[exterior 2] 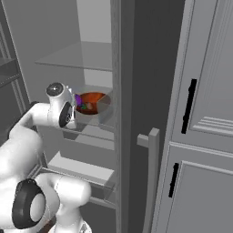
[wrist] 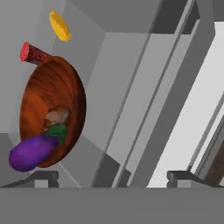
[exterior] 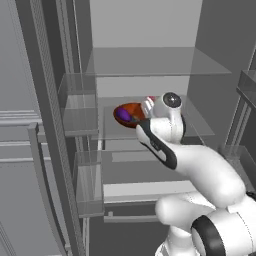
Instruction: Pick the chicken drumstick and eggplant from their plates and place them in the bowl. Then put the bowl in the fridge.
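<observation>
The red-orange bowl (exterior: 134, 108) (exterior 2: 96, 98) (wrist: 48, 87) rests on a glass shelf inside the fridge (exterior: 150, 62) (exterior 2: 77, 57). The purple eggplant (exterior: 123, 115) (exterior 2: 78, 99) (wrist: 30, 152) lies in the bowl, poking over its rim, and the tan chicken drumstick (wrist: 59, 116) lies behind it. My gripper (wrist: 113, 177) (exterior: 148, 106) is open just to the right of the bowl. Its fingertips (wrist: 43, 177) stand wide apart with nothing between them. The plates are out of view.
A yellow piece (wrist: 60, 26) and a red cylinder (wrist: 31, 53) sit farther back on the same shelf. Clear door bins (exterior: 80, 107) hang on the open door at the left. Grey cabinet doors with black handles (exterior 2: 191, 104) stand right of the fridge.
</observation>
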Tool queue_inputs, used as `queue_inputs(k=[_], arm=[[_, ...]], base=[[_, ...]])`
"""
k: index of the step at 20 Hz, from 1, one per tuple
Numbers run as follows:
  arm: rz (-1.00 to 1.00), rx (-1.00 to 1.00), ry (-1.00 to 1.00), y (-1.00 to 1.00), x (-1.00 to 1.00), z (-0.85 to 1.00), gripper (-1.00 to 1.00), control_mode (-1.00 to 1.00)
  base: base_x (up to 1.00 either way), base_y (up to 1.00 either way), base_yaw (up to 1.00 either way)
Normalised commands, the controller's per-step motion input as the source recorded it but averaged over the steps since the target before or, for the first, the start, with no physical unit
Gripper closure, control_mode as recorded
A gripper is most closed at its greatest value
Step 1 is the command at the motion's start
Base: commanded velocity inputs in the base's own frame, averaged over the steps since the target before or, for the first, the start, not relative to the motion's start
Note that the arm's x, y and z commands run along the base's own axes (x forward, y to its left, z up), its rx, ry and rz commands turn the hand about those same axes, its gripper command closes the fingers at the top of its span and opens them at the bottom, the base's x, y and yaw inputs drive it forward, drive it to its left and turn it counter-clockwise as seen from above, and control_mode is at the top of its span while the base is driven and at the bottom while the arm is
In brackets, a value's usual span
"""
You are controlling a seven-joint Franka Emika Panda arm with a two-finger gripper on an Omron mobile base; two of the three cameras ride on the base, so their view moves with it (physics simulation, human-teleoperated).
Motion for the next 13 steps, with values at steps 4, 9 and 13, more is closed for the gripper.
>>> queue_inputs(k=[4,9,13], arm=[[0.11,-0.13,0.06,-0.06,-1.0,0.64,-1.0,-1.0],[0.06,-0.18,0.02,-0.25,-1.0,0.64,-1.0,-1.0],[0.06,-0.21,0.04,-0.25,-1.0,0.66,-1.0,-1.0]], base=[[0.0,0.0,0.0],[0.0,0.0,0.0],[0.0,0.0,0.0]])
